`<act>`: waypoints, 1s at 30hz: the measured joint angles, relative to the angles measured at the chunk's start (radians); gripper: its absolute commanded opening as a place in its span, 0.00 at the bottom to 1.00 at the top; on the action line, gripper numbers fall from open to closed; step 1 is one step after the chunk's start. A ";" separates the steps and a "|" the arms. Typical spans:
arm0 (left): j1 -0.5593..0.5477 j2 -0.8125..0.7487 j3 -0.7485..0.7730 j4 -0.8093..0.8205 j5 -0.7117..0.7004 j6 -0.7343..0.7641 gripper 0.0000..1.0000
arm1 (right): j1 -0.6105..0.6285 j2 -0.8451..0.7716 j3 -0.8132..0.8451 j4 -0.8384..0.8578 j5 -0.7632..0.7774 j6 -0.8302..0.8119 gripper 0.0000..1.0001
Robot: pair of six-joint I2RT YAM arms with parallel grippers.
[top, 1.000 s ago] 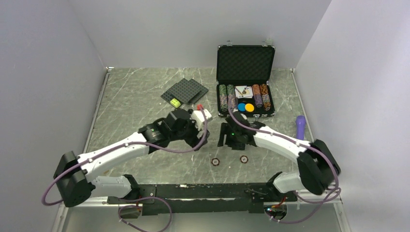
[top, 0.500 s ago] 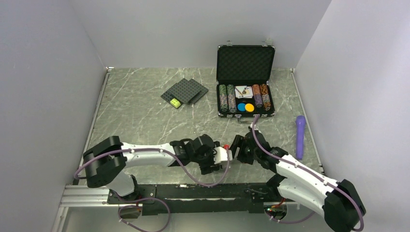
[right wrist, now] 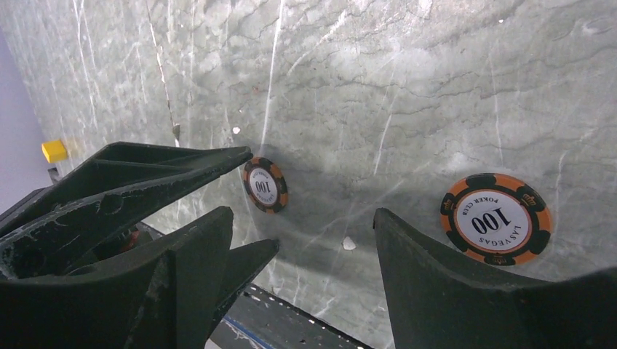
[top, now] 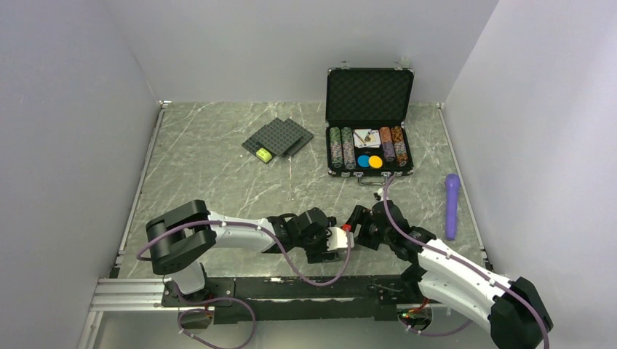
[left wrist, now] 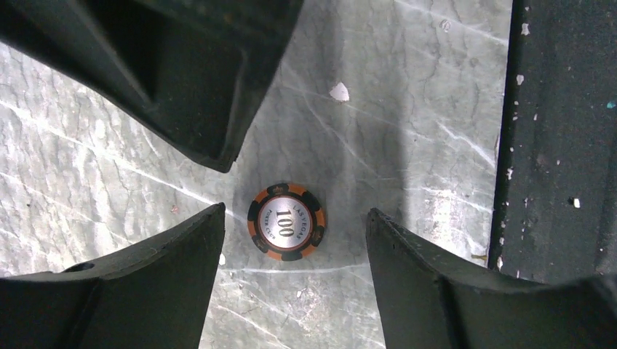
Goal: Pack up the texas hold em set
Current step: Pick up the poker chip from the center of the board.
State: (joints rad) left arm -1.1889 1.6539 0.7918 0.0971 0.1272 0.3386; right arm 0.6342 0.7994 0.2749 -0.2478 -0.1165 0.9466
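The black silver-edged briefcase (top: 369,94) stands open at the back right, with chip stacks (top: 340,147), cards and a blue and an orange disc in its tray. Two loose orange-and-black "100" chips lie near the table's front edge, hidden under the grippers in the top view. My left gripper (top: 340,238) (left wrist: 295,217) is open, with one chip (left wrist: 286,221) (right wrist: 265,184) flat on the table between its fingertips, untouched. My right gripper (top: 360,220) (right wrist: 302,214) is open over bare table. The other chip (right wrist: 495,218) lies just outside its right finger.
Dark grey studded plates (top: 278,137) with a yellow-green brick (top: 263,154) lie at the back centre. A purple stick (top: 452,206) lies along the right edge. The black mounting rail (top: 291,287) (left wrist: 560,145) runs right beside the chips. The two grippers' fingers nearly touch.
Both arms moved closer to the front edge and now cover the two loose chips. My left gripper's jaws narrowed somewhat around one chip.
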 measured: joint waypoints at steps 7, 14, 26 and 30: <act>0.000 0.016 0.008 0.018 0.003 -0.002 0.69 | 0.000 0.036 -0.002 0.030 -0.021 0.001 0.75; 0.000 0.017 0.018 -0.007 0.003 -0.003 0.68 | 0.000 0.023 -0.010 0.032 -0.023 0.013 0.75; 0.034 0.064 0.108 -0.132 0.058 -0.034 0.69 | 0.000 -0.021 -0.033 0.032 -0.024 0.023 0.75; 0.058 0.079 0.124 -0.149 0.096 -0.049 0.68 | 0.000 -0.021 -0.044 0.032 -0.026 0.026 0.75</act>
State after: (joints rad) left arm -1.1305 1.7329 0.9157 -0.0521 0.2230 0.2897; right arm 0.6342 0.7788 0.2306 -0.2153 -0.1421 0.9722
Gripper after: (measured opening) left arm 0.689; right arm 0.750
